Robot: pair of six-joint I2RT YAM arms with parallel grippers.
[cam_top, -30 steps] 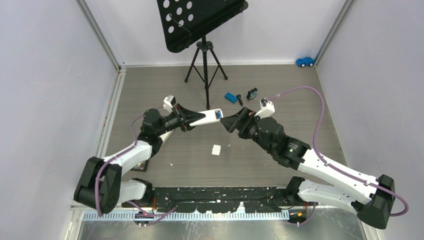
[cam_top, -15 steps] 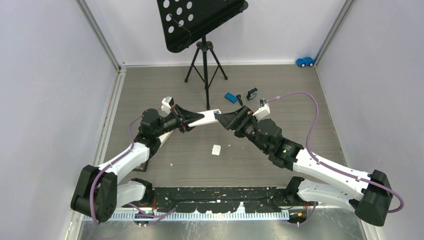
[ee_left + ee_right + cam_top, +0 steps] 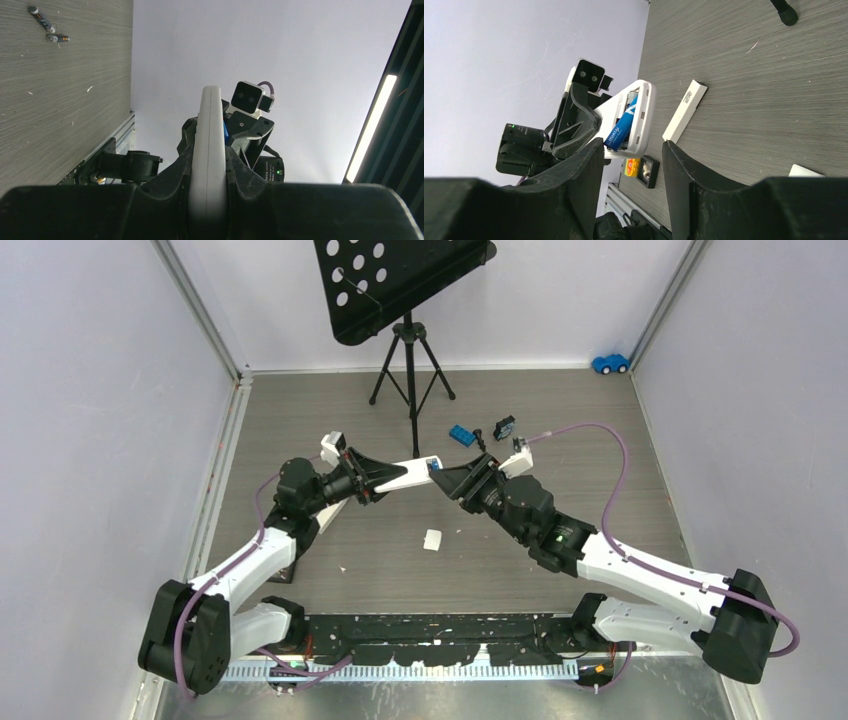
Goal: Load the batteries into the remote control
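My left gripper [image 3: 385,478] is shut on the white remote control [image 3: 408,471] and holds it above the floor with its far end toward the right arm. In the left wrist view the remote [image 3: 210,130] stands edge-on between my fingers. In the right wrist view the remote [image 3: 640,116] shows its open compartment with a blue battery [image 3: 621,129] lying in it, the near end sticking out. My right gripper [image 3: 631,147] is open just in front of that end, and its fingertips meet the remote's end in the top view [image 3: 446,480]. Two more batteries [image 3: 41,17] lie on the floor.
A white flat piece [image 3: 432,539] lies on the floor below the remote. A blue toy brick [image 3: 461,435] and a black-and-blue block [image 3: 504,426] lie behind. A music stand tripod [image 3: 410,360] stands at the back. A blue toy car [image 3: 610,363] sits far right.
My right arm has moved left and forward, bringing its gripper up to the remote's end. My left gripper has stayed nearly in place with the remote still held.
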